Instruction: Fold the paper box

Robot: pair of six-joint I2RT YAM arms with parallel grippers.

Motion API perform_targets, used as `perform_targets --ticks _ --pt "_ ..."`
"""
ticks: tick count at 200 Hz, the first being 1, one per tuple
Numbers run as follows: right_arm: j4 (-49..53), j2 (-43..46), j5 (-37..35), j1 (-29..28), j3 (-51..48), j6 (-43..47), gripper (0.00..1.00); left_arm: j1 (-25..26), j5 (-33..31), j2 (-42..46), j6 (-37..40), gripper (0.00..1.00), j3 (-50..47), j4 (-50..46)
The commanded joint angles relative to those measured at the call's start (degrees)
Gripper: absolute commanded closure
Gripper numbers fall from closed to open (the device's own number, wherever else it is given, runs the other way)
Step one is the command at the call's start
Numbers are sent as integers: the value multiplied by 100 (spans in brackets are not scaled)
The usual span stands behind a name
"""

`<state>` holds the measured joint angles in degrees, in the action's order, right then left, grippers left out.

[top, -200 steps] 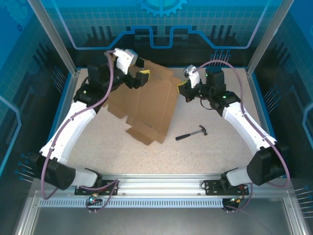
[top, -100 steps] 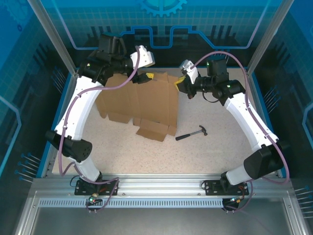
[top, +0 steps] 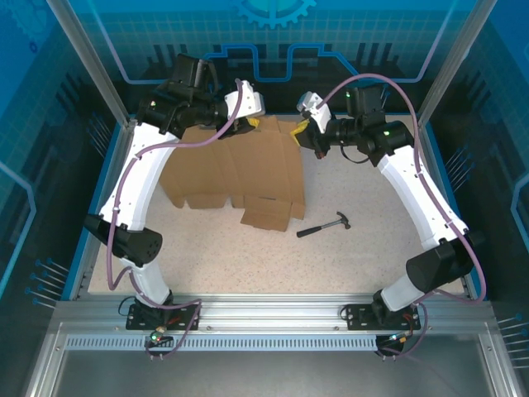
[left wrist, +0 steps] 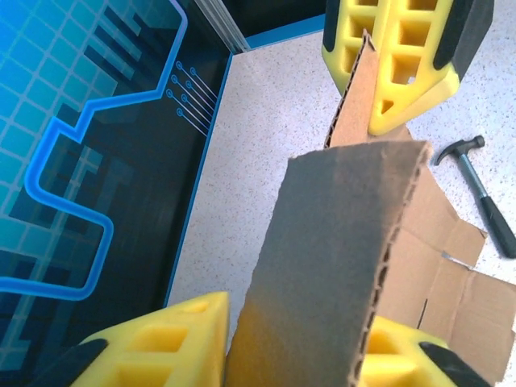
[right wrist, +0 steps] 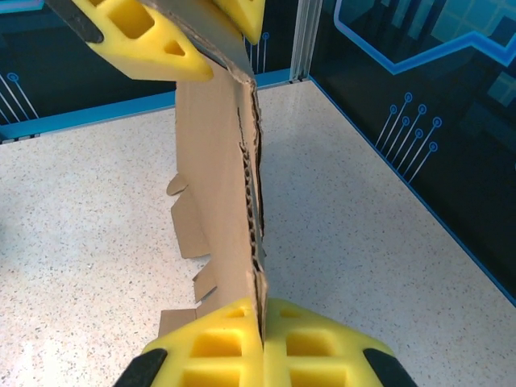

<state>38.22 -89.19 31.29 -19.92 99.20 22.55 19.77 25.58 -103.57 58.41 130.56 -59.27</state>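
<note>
Top view: the paper box (top: 240, 169) is an unfolded brown corrugated sheet, held up by its far edge at the back of the worktop (top: 355, 256), left of centre. The sheet hangs steeply towards the near side. Its lower flaps reach down to the worktop surface, and one flap juts out at the near right corner.

Left gripper (top: 246, 126): at the top edge of the sheet, about mid-width. Left wrist view: its yellow fingers (left wrist: 169, 339) sit on either side of a cardboard panel, closing onto it. The corrugated edge is seen end-on.

Right gripper (top: 307, 132): at the upper right corner of the sheet. Right wrist view: the jaws are pressed narrow on the sheet's edge, pads (right wrist: 218, 343) meeting the board on both sides. The board rises straight up from them to the left gripper's fingers at the top of that view.

Hammer (top: 324, 225): black handle, lying flat on the worktop to the right of the box's lower flaps, near but apart from them. No gripper touches it.
</note>
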Motion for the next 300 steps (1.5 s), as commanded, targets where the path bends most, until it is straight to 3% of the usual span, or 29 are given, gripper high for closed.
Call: perform_targets --ticks 1,14,39,55,92,108,144,175,197,228,265,300 --pt "-96 -31 -69 -60 244 -35 100 34 148 -62 -70 94 282 -286" --pt "-183 29 -80 -24 183 -51 96 26 -44 20 -103 100 303 -295" --pt "-642 334 255 292 -365 -55 61 -101 -103 335 -193 100 231 -455" --pt "-1159 549 806 511 -848 -96 49 -262 144 583 -413 100 114 -429" --pt "-2153 845 1576 562 -1853 -277 39 -582 691 1053 -960 100 -386 2" --pt "-2828 1034 1440 503 -2489 -466 38 -686 860 1115 -1164 100 -476 58" --pt "-3497 1152 1537 503 -3113 -767 45 -814 1062 1199 -1439 100 -697 230" --pt "-3844 1220 1356 500 -3337 -920 84 -876 1080 1198 -1624 100 -755 283" --pt "-3845 1263 1295 494 -3322 -1064 96 -956 1014 1199 -1850 100 -821 320" --pt "-2663 1095 805 494 -2689 -1321 100 -984 788 1096 -2683 100 -819 462" --pt "-1037 623 1469 794 -1714 -1800 100 -999 637 803 -3490 96 -827 481" --pt "9 -64 1266 975 -946 -2049 100 -998 245 261 -3946 92 -879 801"
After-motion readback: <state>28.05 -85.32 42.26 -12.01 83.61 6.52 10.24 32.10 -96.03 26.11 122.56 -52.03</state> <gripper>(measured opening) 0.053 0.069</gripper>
